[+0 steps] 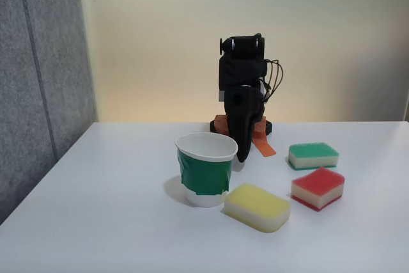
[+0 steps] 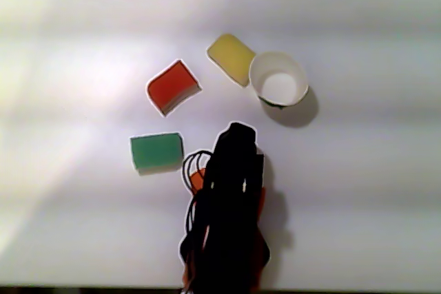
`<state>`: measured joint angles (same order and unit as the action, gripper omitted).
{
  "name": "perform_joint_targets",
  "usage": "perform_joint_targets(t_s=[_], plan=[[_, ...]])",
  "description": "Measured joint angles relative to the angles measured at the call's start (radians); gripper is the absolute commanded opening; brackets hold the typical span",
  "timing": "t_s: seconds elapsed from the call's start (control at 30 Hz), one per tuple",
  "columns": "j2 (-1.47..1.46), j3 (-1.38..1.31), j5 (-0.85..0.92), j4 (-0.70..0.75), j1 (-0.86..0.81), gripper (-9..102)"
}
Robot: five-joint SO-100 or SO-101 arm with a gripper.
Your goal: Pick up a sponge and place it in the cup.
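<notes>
The sponge [image 1: 317, 188] [image 2: 173, 86], with a red top and a white middle, lies flat on the white table, front right in the fixed view. The cup [image 1: 206, 171] [image 2: 265, 67], white with a dark green band, stands upright and empty left of it. The black arm is folded low behind the cup. My gripper [image 1: 254, 156] [image 2: 217, 158] points down at the table just behind the cup. It looks closed and holds nothing. It is well apart from the sponge.
A yellow sponge [image 1: 257, 206] [image 2: 231, 57] lies beside the cup's front right. A green-topped sponge [image 1: 313, 155] [image 2: 157, 151] sits behind the red one, near the arm. A grey panel [image 1: 38, 62] stands along the table's left side.
</notes>
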<state>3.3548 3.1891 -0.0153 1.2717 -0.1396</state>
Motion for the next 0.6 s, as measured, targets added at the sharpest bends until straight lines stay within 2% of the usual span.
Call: perform_joint_targets(t_s=[0.3, 0.6], plan=[[0.0, -0.015, -0.106, -0.117, 0.0, 0], [-0.091, -0.219, -0.216, 0.132, 0.094, 0]])
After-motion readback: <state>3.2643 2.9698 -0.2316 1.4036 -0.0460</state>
